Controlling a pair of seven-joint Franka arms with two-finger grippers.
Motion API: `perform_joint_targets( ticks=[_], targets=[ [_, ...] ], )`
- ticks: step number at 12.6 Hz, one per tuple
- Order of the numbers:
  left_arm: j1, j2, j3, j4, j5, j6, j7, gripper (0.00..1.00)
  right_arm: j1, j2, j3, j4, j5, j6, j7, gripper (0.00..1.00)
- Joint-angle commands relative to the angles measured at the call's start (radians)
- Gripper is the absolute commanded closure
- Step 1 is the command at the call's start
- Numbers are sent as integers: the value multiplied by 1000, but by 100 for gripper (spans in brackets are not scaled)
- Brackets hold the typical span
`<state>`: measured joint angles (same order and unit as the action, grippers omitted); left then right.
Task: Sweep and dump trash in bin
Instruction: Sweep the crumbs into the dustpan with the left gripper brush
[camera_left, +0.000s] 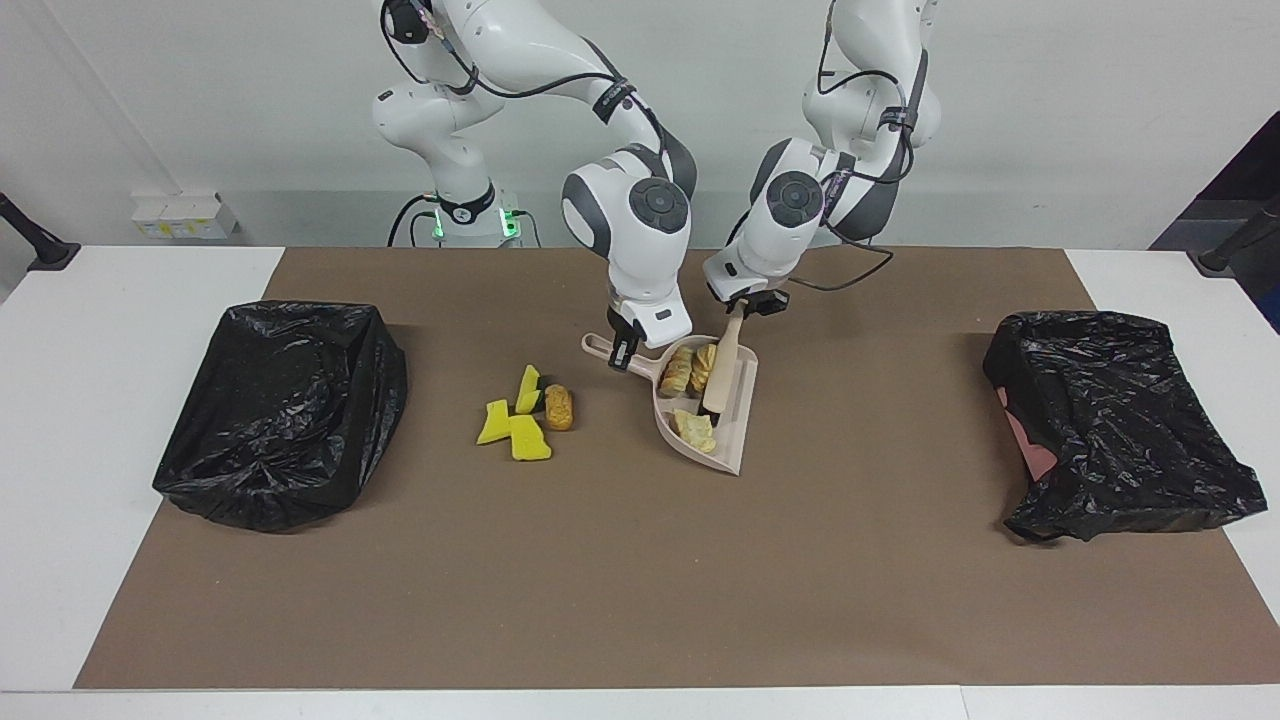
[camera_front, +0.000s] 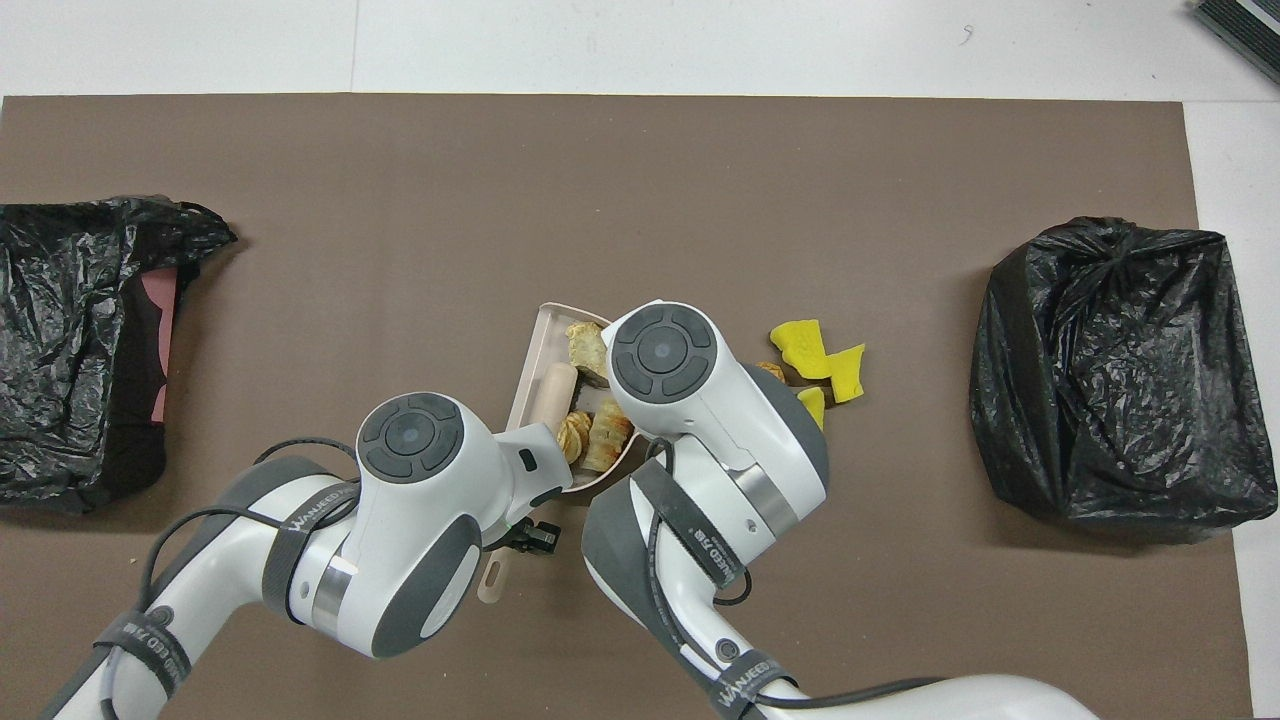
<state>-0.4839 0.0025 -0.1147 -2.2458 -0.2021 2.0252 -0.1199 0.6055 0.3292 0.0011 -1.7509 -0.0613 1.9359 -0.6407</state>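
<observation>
Two white robot arms reach down from the top centre of the facing view onto a brown mat (camera_left: 640, 600). The right arm bends steeply at the elbow, its wrist pointing almost straight down; the right gripper (camera_left: 625, 345) is clamped on the handle of a beige dustpan (camera_left: 738, 420), just above the frame's centre. The left arm leans in from the upper right of the frame, forearm slanting down toward the centre; the left gripper (camera_left: 742, 305) is clamped on the handle of a beige brush (camera_left: 722, 375), whose head lies inside the dustpan. Three tan crusty chunks (camera_left: 693, 428) sit in the pan beside the brush, two near the handle and one near the lip. Left of centre on the mat lie three yellow sponge wedges (camera_left: 528, 438) touching a brown roll (camera_left: 559, 407). A black-lined bin (camera_left: 285, 410) stands at the left of the frame and a second black-lined bin (camera_left: 1120, 420) at the right.
</observation>
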Motion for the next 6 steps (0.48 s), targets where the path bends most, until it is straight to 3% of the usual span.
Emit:
perform_joint_targets(
  ticks=[1,4,6],
  targets=[
    [71,-7,17,5,-5,0,-7,100,-24,-13,7,-2,5,12,10,100],
    [192,-1,17,28,71,-11,-4,100,-42,-12,7,5,9,15,6,100],
    [214,-9,18,29,116,-22,-6,100,-58,-21,7,7,9,11,-14,100]
  ],
)
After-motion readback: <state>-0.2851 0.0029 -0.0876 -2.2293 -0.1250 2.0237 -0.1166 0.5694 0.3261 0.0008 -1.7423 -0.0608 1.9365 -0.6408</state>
